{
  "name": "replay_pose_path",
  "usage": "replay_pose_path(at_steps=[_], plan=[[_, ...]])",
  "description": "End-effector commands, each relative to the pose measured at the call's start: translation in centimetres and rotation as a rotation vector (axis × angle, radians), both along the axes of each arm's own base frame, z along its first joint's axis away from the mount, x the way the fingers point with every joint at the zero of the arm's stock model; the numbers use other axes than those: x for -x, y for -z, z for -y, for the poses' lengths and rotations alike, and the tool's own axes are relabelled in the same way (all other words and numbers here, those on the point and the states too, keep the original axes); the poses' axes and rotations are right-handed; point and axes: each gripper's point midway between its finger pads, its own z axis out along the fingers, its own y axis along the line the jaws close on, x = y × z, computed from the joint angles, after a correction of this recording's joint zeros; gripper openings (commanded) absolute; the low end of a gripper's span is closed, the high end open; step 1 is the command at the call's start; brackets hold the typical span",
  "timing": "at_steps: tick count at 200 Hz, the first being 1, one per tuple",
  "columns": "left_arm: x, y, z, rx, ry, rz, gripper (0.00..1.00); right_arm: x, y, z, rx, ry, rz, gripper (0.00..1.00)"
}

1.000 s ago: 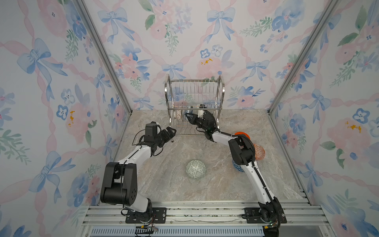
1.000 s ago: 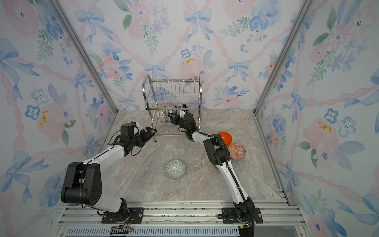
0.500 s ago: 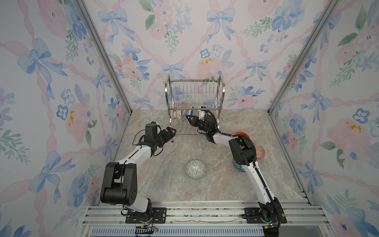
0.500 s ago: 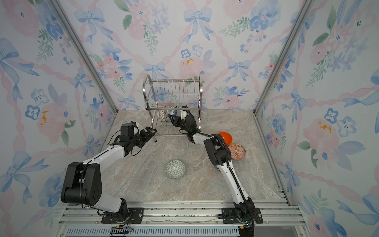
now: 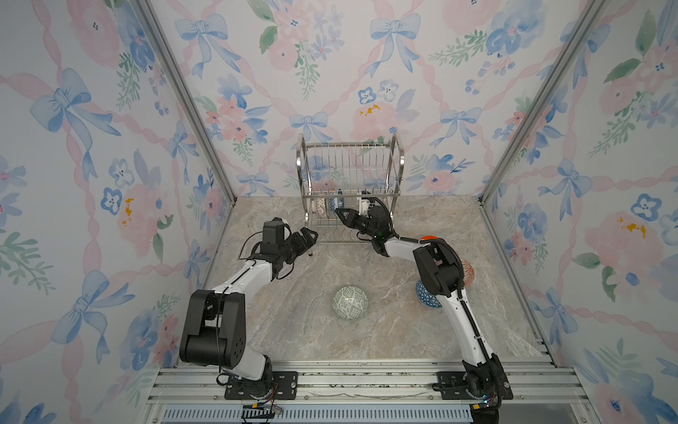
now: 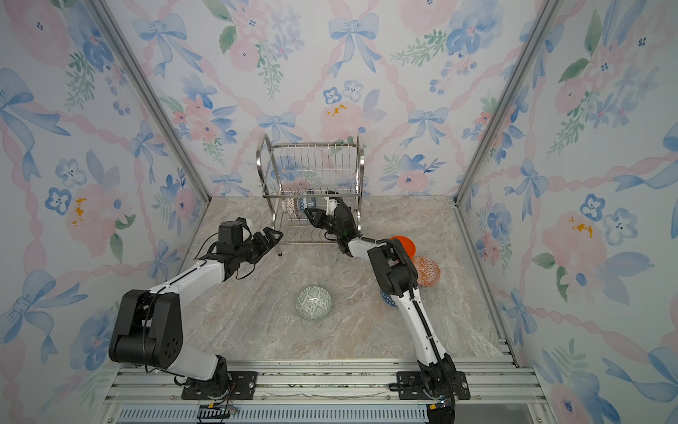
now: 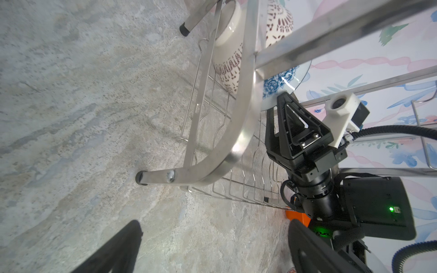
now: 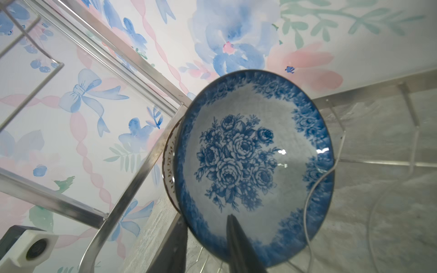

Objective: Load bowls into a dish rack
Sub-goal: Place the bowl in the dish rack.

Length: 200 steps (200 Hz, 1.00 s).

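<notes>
I am on the placing step. The blue floral bowl (image 8: pixel 248 165) stands on edge in the lower tier of the dish rack (image 5: pixel 301 172), just beside the white lattice bowl (image 7: pixel 227 68). My right end effector (image 5: pixel 340 214) straddles its rim, partly apart, and I cannot tell whether it grips. Next, I judge, I must free the rim and back out without dragging the bowl. My left end effector (image 5: pixel 307 238) hangs wide open and empty near the rack's front leg. The green-grey bowl (image 5: pixel 350 303) waits on the table (image 5: pixel 367 341).

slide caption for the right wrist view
Blue floral bowl standing on edge in the dish rack, fingers of the right gripper straddling its rim
</notes>
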Motion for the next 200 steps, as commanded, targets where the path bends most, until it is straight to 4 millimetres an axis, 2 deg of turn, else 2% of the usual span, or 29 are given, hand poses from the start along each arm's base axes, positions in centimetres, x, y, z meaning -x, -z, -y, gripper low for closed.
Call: replay_pose_path(at_steps=[1, 108, 200], plan=[[0.0, -0.9, 0.1, -0.025, 0.014, 0.027, 0.98, -0.1, -4.0, 1.4, -0.044, 0.007, 0.048, 0.32], [0.6, -0.9, 0.3, -0.03, 0.014, 0.026, 0.97, 2.3, -6.5, 2.0, -0.075, 0.0, 0.078, 0.4], [2.2, -0.3, 0.1, -0.032, 0.015, 0.017, 0.97, 7.5, -7.3, 0.8, -0.067, -0.006, 0.099, 0.55]])
